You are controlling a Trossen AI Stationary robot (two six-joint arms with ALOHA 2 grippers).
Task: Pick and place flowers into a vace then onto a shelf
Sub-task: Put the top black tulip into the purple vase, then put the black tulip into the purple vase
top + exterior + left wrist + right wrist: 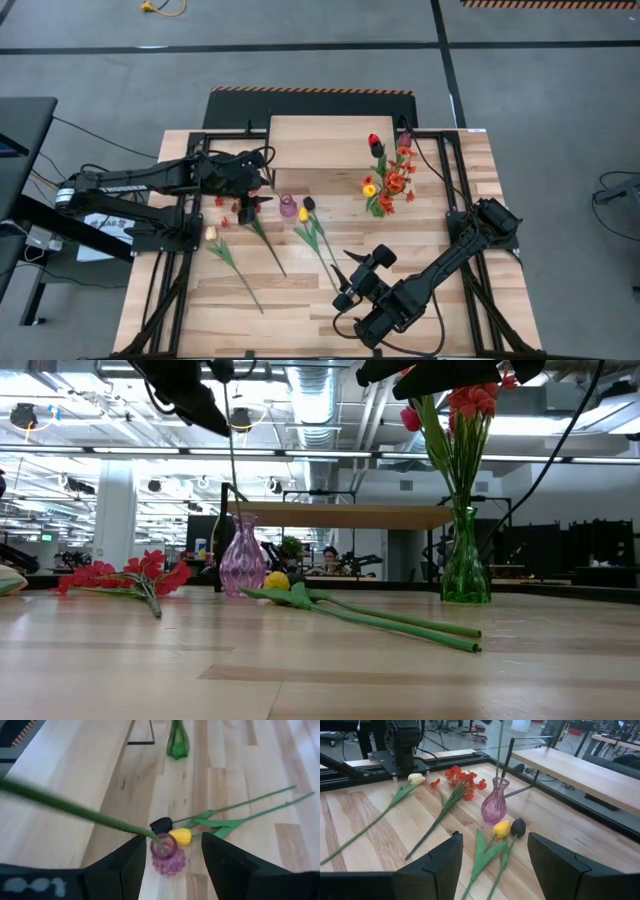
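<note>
A small purple glass vase [288, 207] stands on the table in front of the shelf [320, 140]. A long green stem [90, 812] stands in its mouth [162, 842] and rises nearly upright [232, 460]; its head is out of view. My left gripper [173, 836] is open well above the vase and a little to its left. My right gripper [495, 855] is open and empty over the table's near middle [342, 285]. A green vase [465, 570] holding red and yellow tulips and orange-red sprays [385, 175] stands to the right. My left gripper is open, and the stem [135, 827] passes close by one finger [127, 865] on its way up from the vase mouth. I cannot tell whether that finger touches it.
A yellow tulip [501, 828] and a dark tulip [518, 827] lie beside the purple vase, their stems running toward my right gripper. A red blossom spray [462, 780] and a pale tulip [416, 778] lie farther left. The shelf board [570, 767] stands on black legs behind.
</note>
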